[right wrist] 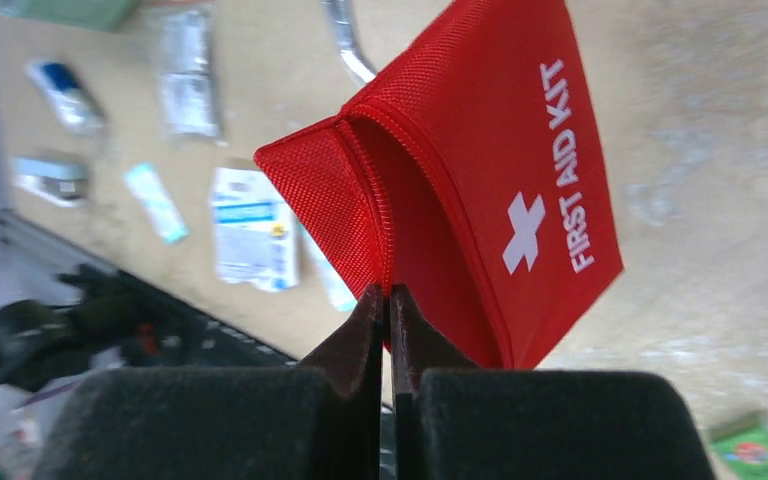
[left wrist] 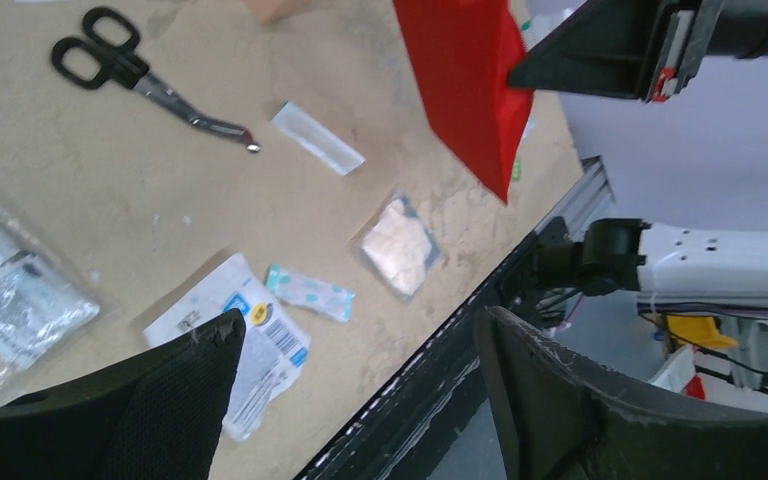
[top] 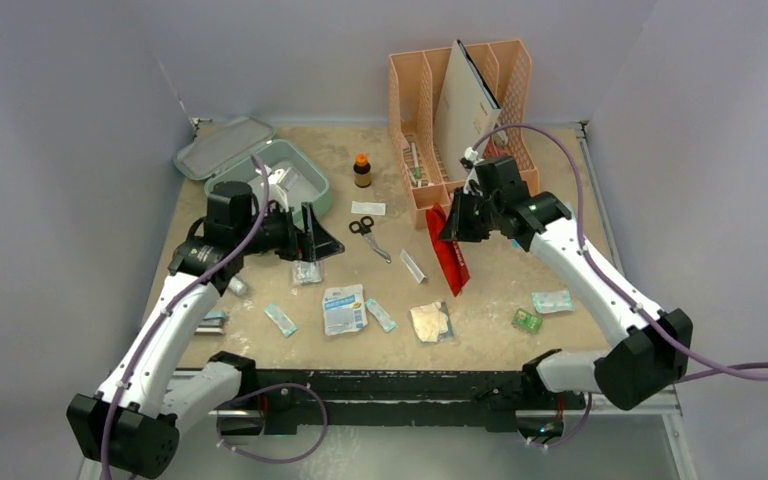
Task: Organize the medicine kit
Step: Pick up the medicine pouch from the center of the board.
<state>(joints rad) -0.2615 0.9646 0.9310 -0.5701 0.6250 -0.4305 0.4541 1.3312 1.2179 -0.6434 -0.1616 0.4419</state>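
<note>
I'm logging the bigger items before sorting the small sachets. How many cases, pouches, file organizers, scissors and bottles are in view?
Mint-green case: 1
Red first-aid pouch: 1
Peach file organizer: 1
Scissors: 1
Brown bottle: 1
Total: 5

The left arm (top: 163,333) and right arm (top: 590,270) share white shells, black joint housings, lilac cables (top: 533,127) and matte black gripper fingers (left wrist: 560,400).
</note>
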